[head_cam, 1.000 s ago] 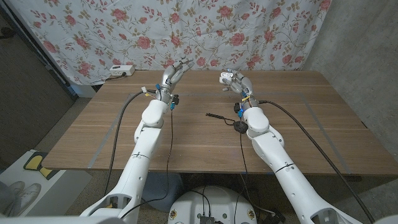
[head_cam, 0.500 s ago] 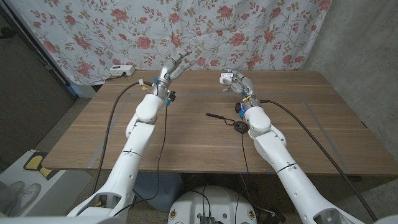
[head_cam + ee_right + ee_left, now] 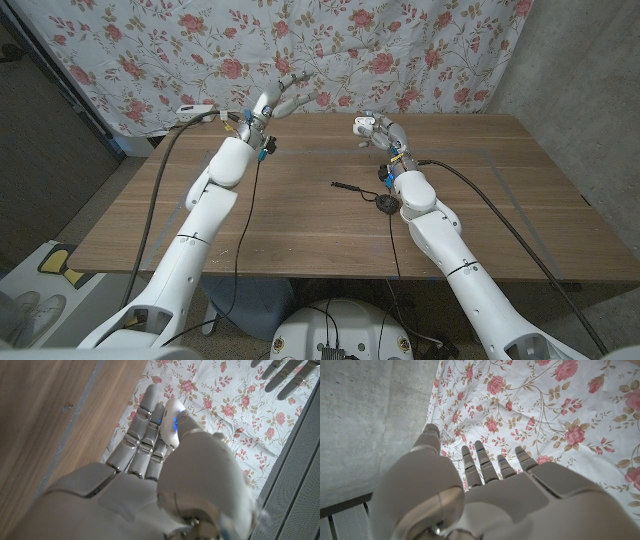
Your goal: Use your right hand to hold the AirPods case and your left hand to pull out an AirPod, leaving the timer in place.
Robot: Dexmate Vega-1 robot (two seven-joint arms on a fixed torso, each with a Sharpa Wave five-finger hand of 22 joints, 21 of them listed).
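Note:
My right hand (image 3: 380,132) is raised over the far middle of the table and grips a small white AirPods case (image 3: 362,125). In the right wrist view the case (image 3: 170,419) sits between thumb and fingers and shows a blue light. My left hand (image 3: 279,101) is held up in front of the floral curtain, left of the case and apart from it. Its fingers (image 3: 482,462) are spread and nothing lies in them. The left hand's fingertips (image 3: 280,375) also appear in the right wrist view. I cannot make out a timer for certain.
A small white box (image 3: 193,110) sits at the table's far left edge, partly behind the left arm's cable. A black round piece (image 3: 385,203) with a thin dark rod (image 3: 348,187) lies by my right forearm. The floral curtain (image 3: 400,50) hangs behind the wooden table (image 3: 300,230).
My left arm has swung outward and up, carrying the hand a little farther toward the curtain with its fingers still spread. The right hand and the case have stayed put.

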